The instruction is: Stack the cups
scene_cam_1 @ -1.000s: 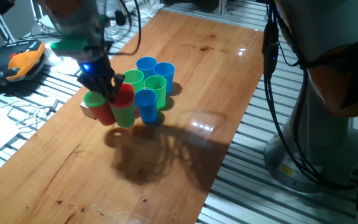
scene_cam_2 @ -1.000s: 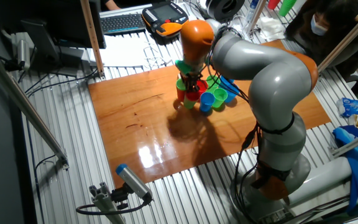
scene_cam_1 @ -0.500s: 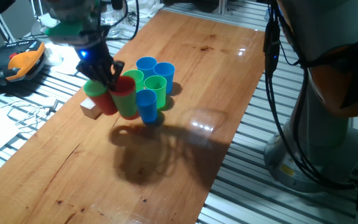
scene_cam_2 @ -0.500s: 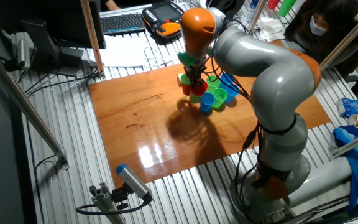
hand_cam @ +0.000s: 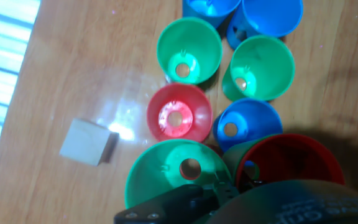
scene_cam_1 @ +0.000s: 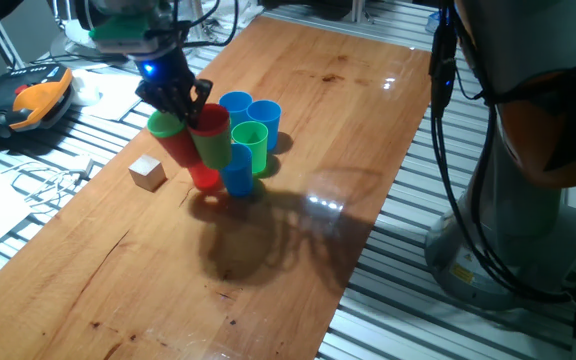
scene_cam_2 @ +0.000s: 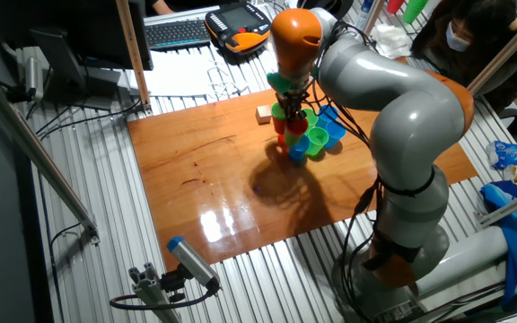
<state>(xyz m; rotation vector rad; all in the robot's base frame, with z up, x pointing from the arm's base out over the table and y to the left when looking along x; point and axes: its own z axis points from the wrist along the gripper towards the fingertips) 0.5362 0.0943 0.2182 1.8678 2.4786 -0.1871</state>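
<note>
Cups, thin, light, slippery plastic likely to tip or flex, cluster below the gripper, which is closed on the adjoining rims, the best hold, of raised cups.

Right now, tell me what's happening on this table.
The arm is stacking cups. Its hand has lifted a nested bunch of red and green cups clear of the table and holds them above the cluster of blue, green and red cups standing on the wood. A small wooden cube sits apart beside the cluster, untouched. The rest are not yet stacked.
</note>
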